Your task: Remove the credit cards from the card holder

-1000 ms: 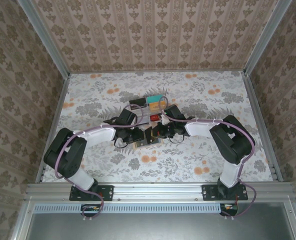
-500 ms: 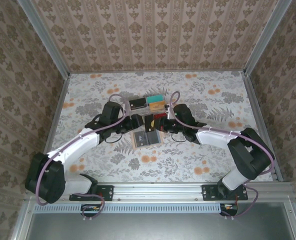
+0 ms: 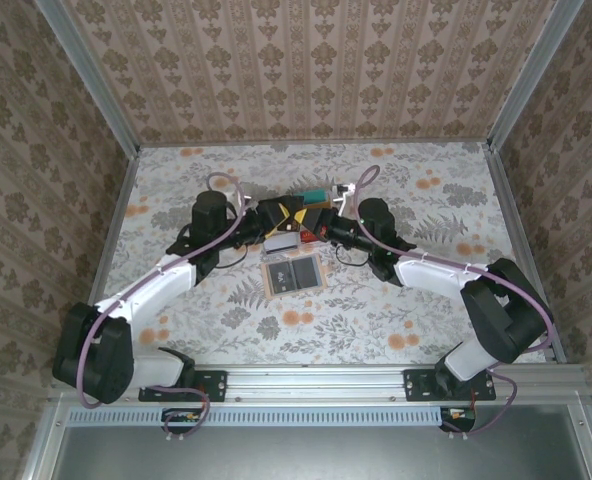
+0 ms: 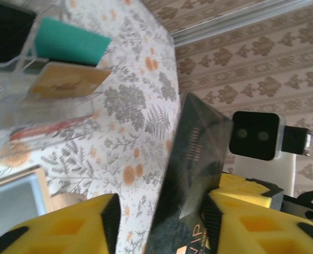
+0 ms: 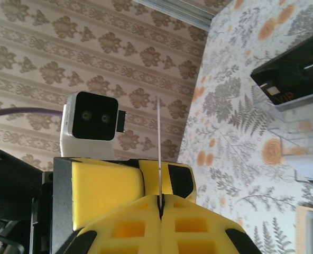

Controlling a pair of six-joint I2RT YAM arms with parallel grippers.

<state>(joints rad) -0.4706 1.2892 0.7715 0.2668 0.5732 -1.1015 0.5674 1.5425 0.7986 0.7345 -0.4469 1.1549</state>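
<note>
Between left fingers (image 4: pixel 66 227) — card (image 4: pixel 193 153) face-on; right fingers (image 5: pixel 199 227) pinch it.

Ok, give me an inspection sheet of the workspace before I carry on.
Surface: floral table, flat.
Job's things: holder open flat on the near side of the tray; black card held up between both grippers; teal card, orange card and second black card in the tray.
Clutter: the clear tray.
Grippers: right gripper shut on the black card's edge; left gripper with fingers either side of it, grip unclear.
Cables: purple cable looped at each wrist.
Surroundings: wallpapered walls, metal frame.
</note>
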